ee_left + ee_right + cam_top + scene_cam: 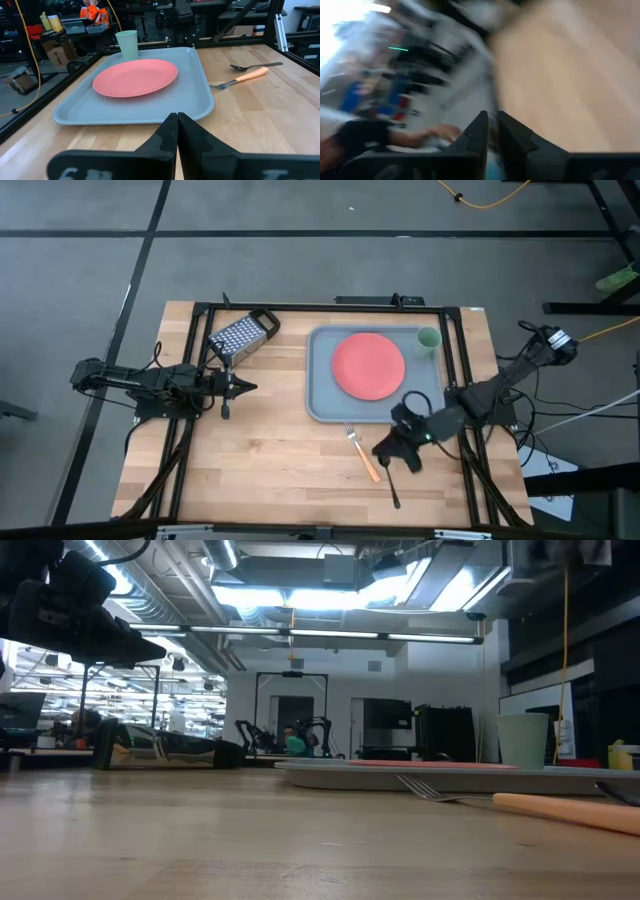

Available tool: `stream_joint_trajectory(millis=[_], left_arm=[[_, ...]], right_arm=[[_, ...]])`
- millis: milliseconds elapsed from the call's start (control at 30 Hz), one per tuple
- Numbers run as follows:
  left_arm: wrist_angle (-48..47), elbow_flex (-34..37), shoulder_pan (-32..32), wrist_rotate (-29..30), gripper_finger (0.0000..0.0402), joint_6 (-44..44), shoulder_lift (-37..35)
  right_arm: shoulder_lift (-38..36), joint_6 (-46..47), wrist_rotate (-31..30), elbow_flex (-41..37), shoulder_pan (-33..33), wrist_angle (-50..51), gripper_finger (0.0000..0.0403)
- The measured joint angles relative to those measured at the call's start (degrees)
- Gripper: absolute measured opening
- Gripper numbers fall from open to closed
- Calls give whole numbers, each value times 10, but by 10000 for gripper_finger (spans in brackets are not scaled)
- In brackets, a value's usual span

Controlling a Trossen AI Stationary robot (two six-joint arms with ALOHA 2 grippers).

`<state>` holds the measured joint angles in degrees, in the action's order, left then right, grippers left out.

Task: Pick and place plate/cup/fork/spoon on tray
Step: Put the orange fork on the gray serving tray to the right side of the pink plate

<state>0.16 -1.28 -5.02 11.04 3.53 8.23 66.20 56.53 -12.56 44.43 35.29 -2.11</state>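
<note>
Plate [368, 365] and cup [428, 338] sit on the tray [322, 406]. Right hand [392, 452], fingers nearly pressed together, hovers between fork [361, 451] and spoon [393, 482] on the table [270, 460]; next, spread and descend.

- Tray [322, 408], grey-blue, rectangular: 1, at 3 o'clock of table centre.
- Plate [368, 365], coral-red, round: 1, on the tray.
- Cup [428, 338], pale green: 1, in the tray's 1 o'clock corner.
- Fork [362, 453], orange-tan handle: 1, on the wood at the tray's 6 o'clock.
- Spoon [393, 489], dark: 1, at the fork's 4 o'clock.
- Box grater [241, 336], metal: 1, at the tray's 10 o'clock.
- Robot arms: 2.
</note>
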Motion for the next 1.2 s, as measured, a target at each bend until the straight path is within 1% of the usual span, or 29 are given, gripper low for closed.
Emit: stream_joint_trajectory(millis=[67,100,167,200,267,367,433,533,600,667,733,833,900,1033,1200], left_arm=[[0,0,0,0,0,0,0],[0,0,0,0,0,0,0],[0,0,0,0,0,0,0],[0,0,0,0,0,0,0],[0,0,0,0,0,0,0],[0,0,0,0,0,0,0],[0,0,0,0,0,0,0],[0,0,0,0,0,0,0],[0,0,0,0,0,0,0],[0,0,0,0,0,0,0],[0,0,0,0,0,0,0],[0,0,0,0,0,0,0],[0,0,0,0,0,0,0],[0,0,0,0,0,0,0],[0,0,0,0,0,0,0]], right_arm=[[18,-75,-27,18,28,-82,45],[29,-93,-50,32,41,-97,45],[51,-100,-114,68,64,-74,45],[66,-92,-144,88,72,-47,45],[98,-51,-186,133,82,23,45],[160,26,-204,211,86,140,45],[205,86,-212,269,86,238,45],[272,203,-198,349,81,418,45],[314,281,-171,389,77,531,45],[353,343,-138,412,75,610,45],[386,373,-123,416,73,622,45],[425,376,-110,417,68,590,45],[446,376,-90,417,61,586,45],[468,376,-83,417,41,589,45],[477,375,-91,417,15,575,45]])
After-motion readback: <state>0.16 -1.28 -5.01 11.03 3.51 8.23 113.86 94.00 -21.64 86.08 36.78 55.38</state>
